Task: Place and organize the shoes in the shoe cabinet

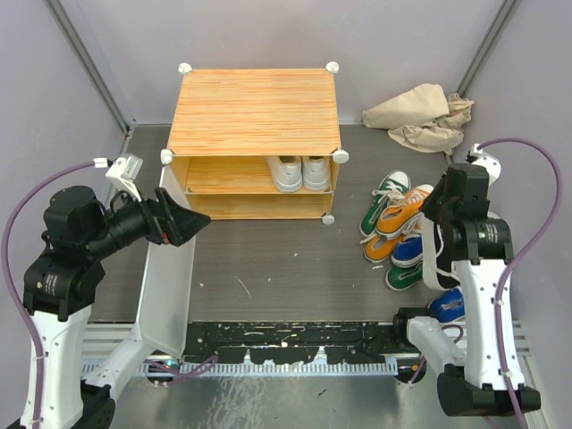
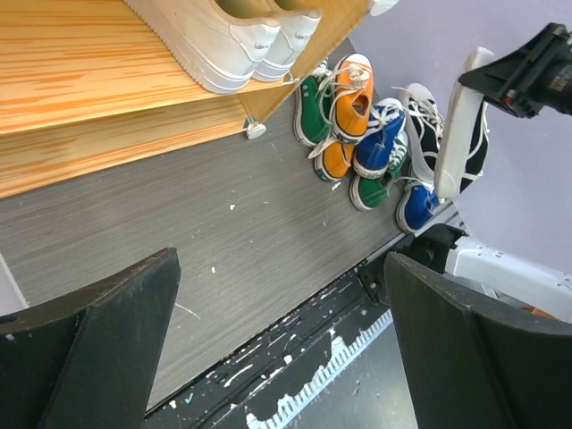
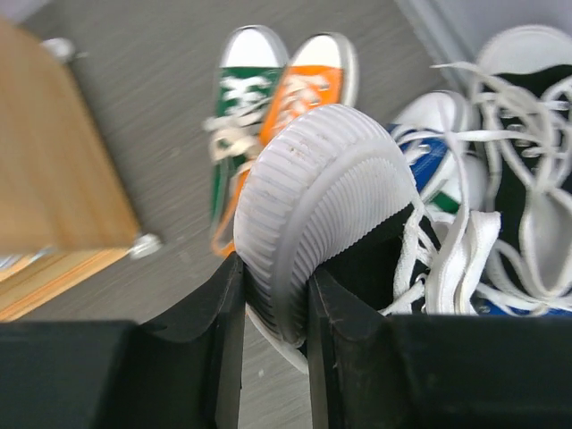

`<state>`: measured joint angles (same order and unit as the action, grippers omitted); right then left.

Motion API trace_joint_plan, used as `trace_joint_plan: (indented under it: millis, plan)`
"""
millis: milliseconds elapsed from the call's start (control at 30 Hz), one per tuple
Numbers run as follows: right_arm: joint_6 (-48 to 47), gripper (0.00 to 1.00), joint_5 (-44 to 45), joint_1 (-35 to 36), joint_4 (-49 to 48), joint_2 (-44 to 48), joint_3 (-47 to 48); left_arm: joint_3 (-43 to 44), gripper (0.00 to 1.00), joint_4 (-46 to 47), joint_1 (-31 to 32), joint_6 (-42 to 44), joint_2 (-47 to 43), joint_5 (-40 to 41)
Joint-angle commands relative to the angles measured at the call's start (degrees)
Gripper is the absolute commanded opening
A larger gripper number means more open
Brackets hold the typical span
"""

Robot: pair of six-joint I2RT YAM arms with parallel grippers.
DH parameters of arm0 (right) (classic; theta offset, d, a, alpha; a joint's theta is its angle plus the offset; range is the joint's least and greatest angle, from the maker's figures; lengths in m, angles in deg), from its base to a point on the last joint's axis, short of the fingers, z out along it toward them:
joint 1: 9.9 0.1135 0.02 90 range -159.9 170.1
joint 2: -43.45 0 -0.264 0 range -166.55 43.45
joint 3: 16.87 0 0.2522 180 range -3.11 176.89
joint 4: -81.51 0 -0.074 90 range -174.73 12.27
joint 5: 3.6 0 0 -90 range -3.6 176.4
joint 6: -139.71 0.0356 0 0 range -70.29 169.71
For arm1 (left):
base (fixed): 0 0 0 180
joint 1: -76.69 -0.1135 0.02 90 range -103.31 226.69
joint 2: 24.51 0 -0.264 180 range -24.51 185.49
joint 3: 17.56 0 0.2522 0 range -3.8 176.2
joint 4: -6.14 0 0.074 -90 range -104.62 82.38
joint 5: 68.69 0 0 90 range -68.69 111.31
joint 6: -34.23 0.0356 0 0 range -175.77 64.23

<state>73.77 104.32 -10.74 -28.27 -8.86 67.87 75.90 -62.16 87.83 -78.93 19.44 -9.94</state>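
The shoe cabinet (image 1: 253,112) stands at the back with its white door (image 1: 165,286) swung open to the left. A white pair (image 1: 300,172) sits on its upper shelf and also shows in the left wrist view (image 2: 241,36). Green (image 1: 382,201), orange (image 1: 402,214) and blue (image 1: 409,250) shoes lie in a pile on the floor to the right. My right gripper (image 3: 273,331) is shut on the rubber toe of a black-and-white shoe (image 3: 331,188), which hangs above the pile (image 1: 435,255). My left gripper (image 2: 286,357) is open and empty in front of the cabinet, near the door.
A crumpled beige cloth (image 1: 420,116) lies at the back right. Another blue shoe (image 1: 447,306) lies near the right arm's base. A black paint-chipped rail (image 1: 286,344) runs along the near edge. Grey walls close in both sides.
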Motion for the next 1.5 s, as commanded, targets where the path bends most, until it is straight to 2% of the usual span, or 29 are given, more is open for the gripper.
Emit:
trace_joint_plan:
  millis: [0,100,300,533,733,1033,1167,1467]
  plan:
    - [-0.05,0.01,-14.76,0.73,3.84,3.70,2.51,2.27,0.98,2.42,0.05,-0.87,-0.88,0.94]
    - [1.14,0.01,-23.32,0.92,2.78,6.56,-0.44,2.76,0.98,2.96,0.12,-1.76,-0.73,0.99]
    - [-1.83,0.01,-30.22,2.21,-0.59,6.75,1.79,4.15,0.98,3.27,0.12,-2.51,0.44,2.24]
    - [-1.60,0.01,-30.28,2.79,-6.95,0.57,8.28,5.22,0.98,4.26,0.12,-3.38,1.97,2.46]
    - [-1.36,0.01,-32.31,4.46,-8.23,-3.89,13.25,5.86,0.98,3.05,0.15,-2.10,2.43,3.50]
    - [-0.04,0.01,-35.51,9.43,-7.88,-11.74,31.99,6.64,0.98,3.97,0.16,-2.64,3.67,3.14]
    - [1.71,0.01,-34.25,18.72,-9.63,-13.70,34.03,7.25,0.98,3.38,0.11,-2.52,3.80,3.59]
    - [0.91,0.01,-12.86,52.40,-10.66,-23.14,40.21,10.05,0.98,0.80,0.11,-1.84,4.01,5.29]
